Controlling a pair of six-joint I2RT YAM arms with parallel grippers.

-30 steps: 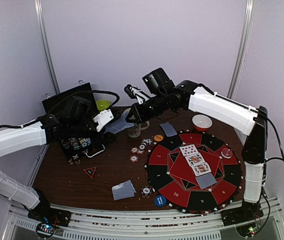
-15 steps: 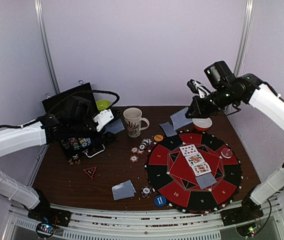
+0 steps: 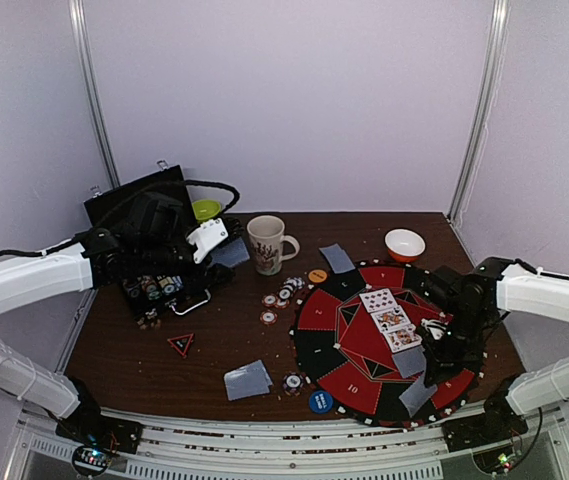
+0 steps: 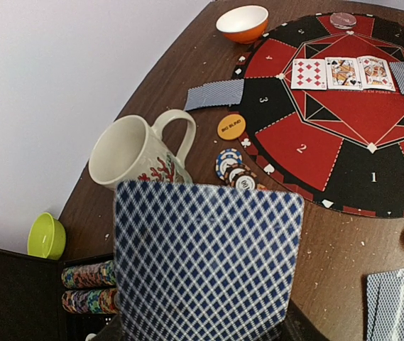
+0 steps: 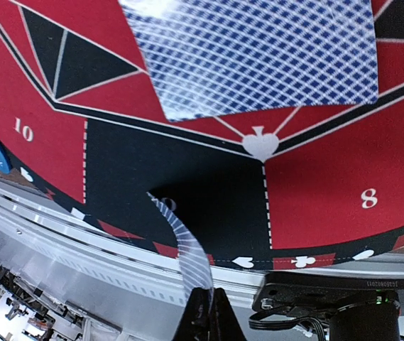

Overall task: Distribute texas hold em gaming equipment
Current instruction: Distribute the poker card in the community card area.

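Note:
My left gripper [image 3: 214, 247] is shut on a blue-diamond-backed card [image 4: 209, 263] and holds it upright above the chip case [image 3: 154, 290]; the card hides its fingers. My right gripper [image 5: 205, 312] is shut on another card [image 5: 182, 249], seen edge-on and bent, low over the near right rim of the red-and-black mat [image 3: 364, 345]. In the top view this gripper [image 3: 434, 365] holds its card [image 3: 417, 395] beside a face-down card [image 3: 411, 361]. Three face-up cards [image 3: 391, 318] lie mid-mat. Loose chips [image 3: 282, 297], an orange disc [image 3: 317, 276], a blue disc [image 3: 321, 401] and a clear disc [image 3: 454, 305] lie around.
A white mug [image 3: 267, 243] stands at the back centre, a red-rimmed bowl [image 3: 404, 243] at the back right, a green bowl [image 3: 206, 209] behind the case. Face-down cards [image 3: 247, 379] and a chip stack [image 3: 292, 382] lie near the front edge. A black triangle marker [image 3: 181, 344] lies front left.
My right arm swung from beside the mug across the back right and down to the mat's near right rim, card in its grip. The left arm has not moved.

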